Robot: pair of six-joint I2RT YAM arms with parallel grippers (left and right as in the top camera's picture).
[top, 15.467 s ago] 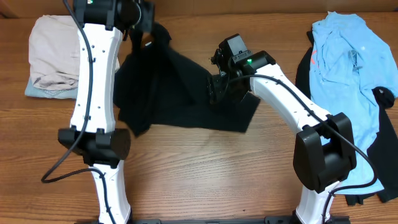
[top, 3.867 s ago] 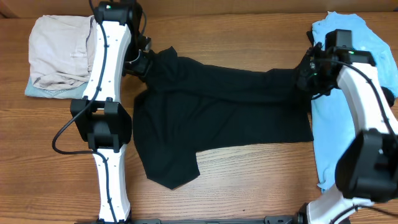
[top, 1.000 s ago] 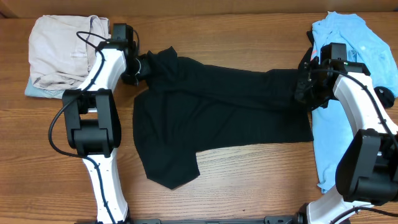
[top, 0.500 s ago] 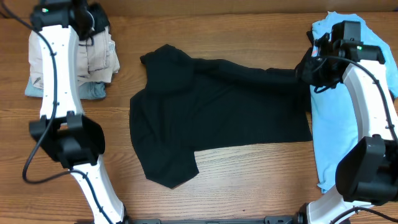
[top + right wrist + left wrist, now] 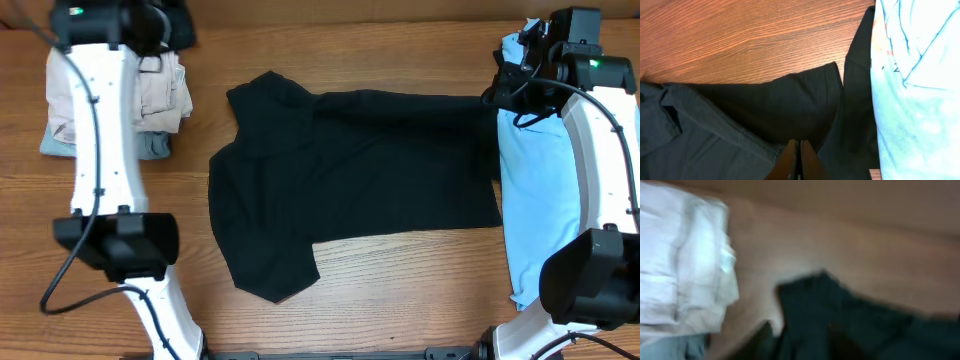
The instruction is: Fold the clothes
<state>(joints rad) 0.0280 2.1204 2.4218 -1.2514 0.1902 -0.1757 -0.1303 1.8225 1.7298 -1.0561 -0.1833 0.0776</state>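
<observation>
The black T-shirt (image 5: 350, 170) lies across the middle of the table with its right end held up, its top edge drawn straight. My right gripper (image 5: 503, 92) is shut on its far right corner, and the wrist view shows the two fingers pressed together (image 5: 799, 152) over the black cloth (image 5: 765, 110). The light blue T-shirt (image 5: 545, 190) lies to the right, close beside that grip (image 5: 920, 75), with a strip of another black garment (image 5: 857, 90) along its edge. My left gripper (image 5: 168, 30) hangs high above the beige stack, off the shirt. Its blurred fingers (image 5: 802, 340) stand apart with nothing between them.
A folded beige garment (image 5: 70, 95) rests on a pale denim-blue one (image 5: 55, 145) at the back left, under my left arm. The table's back edge runs just behind both grippers. Bare wood shows in front of the black shirt (image 5: 400, 290).
My left gripper has let go of the shirt's left end and risen away to the back left over the beige stack. My right gripper has pulled the right corner backward, straightening the top edge.
</observation>
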